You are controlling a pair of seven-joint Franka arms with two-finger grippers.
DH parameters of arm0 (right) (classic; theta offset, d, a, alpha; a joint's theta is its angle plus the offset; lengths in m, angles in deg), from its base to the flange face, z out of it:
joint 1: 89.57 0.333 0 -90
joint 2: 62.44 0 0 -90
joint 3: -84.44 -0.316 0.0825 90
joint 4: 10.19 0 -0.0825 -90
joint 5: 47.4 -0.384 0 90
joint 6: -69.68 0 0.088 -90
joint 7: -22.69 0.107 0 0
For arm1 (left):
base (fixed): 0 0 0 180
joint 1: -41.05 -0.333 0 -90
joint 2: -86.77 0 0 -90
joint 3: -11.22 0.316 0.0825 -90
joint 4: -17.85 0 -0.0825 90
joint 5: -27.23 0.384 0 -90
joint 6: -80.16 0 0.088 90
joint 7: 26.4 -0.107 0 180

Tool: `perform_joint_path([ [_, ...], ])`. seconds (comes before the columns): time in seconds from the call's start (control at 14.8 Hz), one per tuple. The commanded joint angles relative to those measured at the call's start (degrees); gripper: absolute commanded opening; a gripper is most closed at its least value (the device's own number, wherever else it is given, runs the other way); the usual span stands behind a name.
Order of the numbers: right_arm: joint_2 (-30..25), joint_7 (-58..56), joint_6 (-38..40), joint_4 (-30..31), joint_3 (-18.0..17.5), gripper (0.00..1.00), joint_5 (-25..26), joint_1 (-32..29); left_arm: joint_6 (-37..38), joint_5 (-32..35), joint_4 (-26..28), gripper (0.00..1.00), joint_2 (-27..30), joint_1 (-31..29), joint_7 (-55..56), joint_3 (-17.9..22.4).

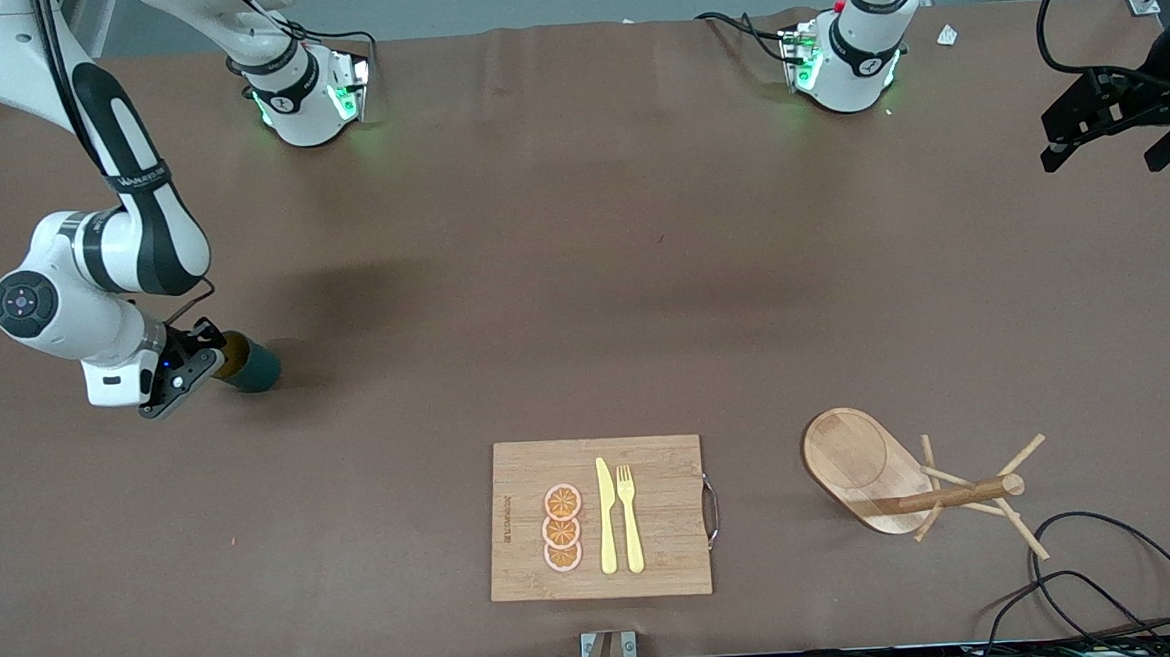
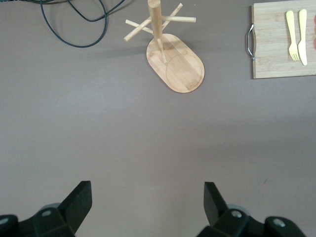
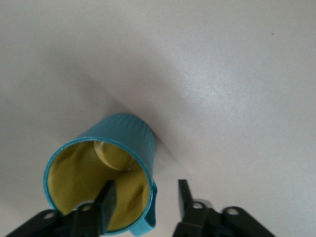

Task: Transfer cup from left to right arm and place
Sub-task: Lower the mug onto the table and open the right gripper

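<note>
- Straddling the rim, your right claw (image 3: pixel 143 205) has one finger (image 3: pixel 104 207) inside the cup (image 3: pixel 106 168) and one outside; the jaws stand part open, and you cannot tell whether they grip.
- You find the cup at the worktop's (image 1: pixel 582 269) right-arm end, apparently resting on it, mouth toward the claw.
- Your left claw (image 2: pixel 148 202) waits wide open and empty, over its own end, well apart.
- Judge release next: back off along the cup's axis.

The table carries one cup (image 1: pixel 249 365), one wooden cutting board (image 1: pixel 657 555), and one wooden mug tree (image 1: pixel 888 473). On the board lie three orange slices (image 1: pixel 562 528), one yellow knife (image 1: pixel 606 518) and one yellow fork (image 1: pixel 630 516). Two grippers show: the right gripper (image 1: pixel 191 364) and the left gripper (image 1: pixel 1106 146).
</note>
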Motion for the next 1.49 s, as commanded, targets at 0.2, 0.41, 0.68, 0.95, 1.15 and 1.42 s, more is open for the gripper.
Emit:
perform_joint_path([
  [0.2, -3.63, 7.66, 11.17, -5.31, -1.52, 1.00, 0.38, -1.02, -0.16, -0.88, 0.92, 1.00, -0.18, 0.25, -0.05, -0.72],
  [0.41, -8.38, 18.03, 16.60, -6.01, -1.87, 1.00, 0.38, -0.15, -0.07, -0.71, 1.97, 1.00, -0.18, 0.25, 0.12, -2.21],
  [0.68, -13.39, 29.12, 27.24, -10.57, -1.87, 1.00, 0.29, 2.23, -0.07, -0.79, 5.04, 1.00, 1.83, -0.37, 0.04, -2.39],
  [0.95, -15.42, 37.12, 36.30, -15.85, -1.96, 1.00, 0.11, 2.76, 0.02, -0.79, 5.05, 1.00, 2.02, -0.37, 0.04, -2.30],
  [1.15, -15.52, 38.89, 41.48, -21.02, -1.87, 1.00, -0.76, 3.46, 0.02, -0.79, 5.14, 1.00, 2.02, -0.37, 0.04, -2.30],
  [1.42, -15.16, 38.89, 47.21, -28.06, -1.79, 1.00, -1.29, 3.37, 0.02, -0.79, 5.05, 1.00, 1.75, -0.28, 0.21, -2.30],
])
